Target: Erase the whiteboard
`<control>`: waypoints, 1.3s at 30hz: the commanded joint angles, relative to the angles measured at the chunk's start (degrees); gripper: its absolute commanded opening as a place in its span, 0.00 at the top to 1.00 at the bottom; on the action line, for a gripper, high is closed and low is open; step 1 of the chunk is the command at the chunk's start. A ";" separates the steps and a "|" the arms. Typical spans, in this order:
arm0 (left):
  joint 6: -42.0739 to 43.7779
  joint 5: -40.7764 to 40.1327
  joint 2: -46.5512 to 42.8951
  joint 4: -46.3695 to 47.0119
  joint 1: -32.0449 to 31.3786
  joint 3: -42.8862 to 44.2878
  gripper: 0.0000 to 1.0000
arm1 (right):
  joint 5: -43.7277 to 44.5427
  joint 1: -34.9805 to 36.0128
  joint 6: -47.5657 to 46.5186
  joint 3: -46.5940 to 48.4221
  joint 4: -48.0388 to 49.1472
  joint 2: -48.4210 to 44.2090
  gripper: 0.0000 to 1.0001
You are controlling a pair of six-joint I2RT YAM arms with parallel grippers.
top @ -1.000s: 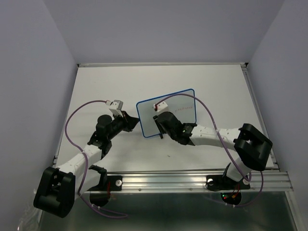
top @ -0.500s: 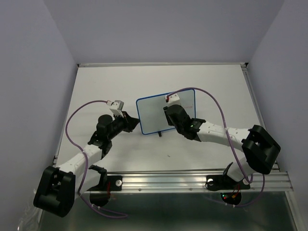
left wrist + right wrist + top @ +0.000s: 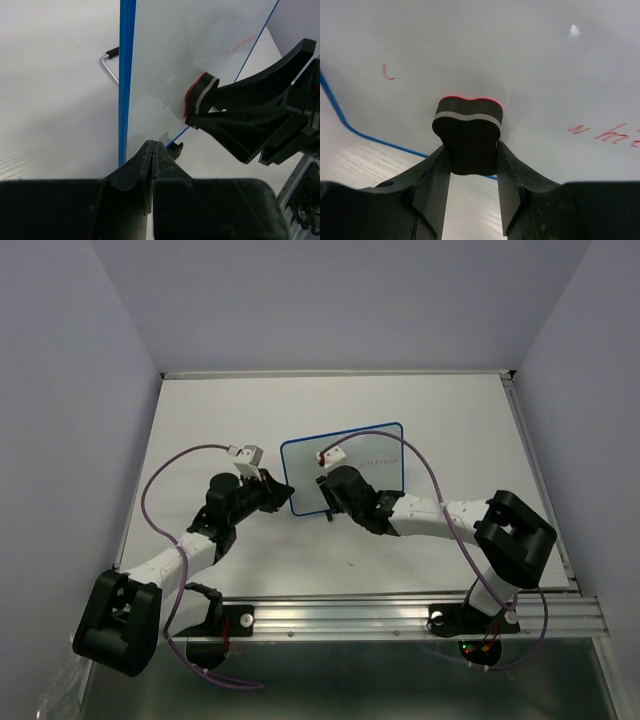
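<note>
The whiteboard (image 3: 360,445) stands upright mid-table with a blue frame and faint red writing (image 3: 378,462). My right gripper (image 3: 330,483) is shut on a black eraser (image 3: 467,127) and presses its red-edged face against the board's lower left part. A small red stroke (image 3: 387,72) lies to the left of the eraser and red writing (image 3: 605,132) to its right. My left gripper (image 3: 284,490) is shut and empty. Its tips (image 3: 153,147) sit at the board's near lower corner, beside the blue edge (image 3: 126,75). The eraser also shows in the left wrist view (image 3: 200,97).
A black foot (image 3: 176,149) and a wire stand (image 3: 107,57) prop the board. Purple cables loop over both arms. An aluminium rail (image 3: 400,615) runs along the near edge. Pale walls close in the table on three sides.
My right gripper swept the eraser right across the board, then back to its lower left. The board turned and shifted slightly. My left gripper edged forward a little.
</note>
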 commanded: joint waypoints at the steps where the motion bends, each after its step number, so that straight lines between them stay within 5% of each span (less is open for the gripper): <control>1: 1.46 0.77 0.34 2.67 -0.54 2.62 1.00 | -2.87 2.54 0.19 3.28 2.80 3.38 0.99; 8: 1.55 0.68 1.83 2.68 -0.89 3.23 1.00 | -0.33 4.30 0.53 5.39 2.71 4.44 0.99; 17: 0.67 -1.78 -2.46 0.05 -0.98 3.06 1.00 | 13.65 4.30 3.26 11.98 -0.28 4.61 0.99; 21: -0.03 -8.27 -7.12 -5.22 -0.89 3.23 1.00 | 17.42 4.30 2.56 14.44 -0.98 5.84 0.99; 32: -5.91 -29.80 -23.02 -22.80 -0.89 3.93 1.00 | 7.77 4.30 5.10 14.98 -2.82 9.70 0.99; 39: -6.89 -32.28 -28.75 -25.54 -0.89 3.76 1.00 | 4.16 5.70 6.16 11.29 -3.27 10.06 0.99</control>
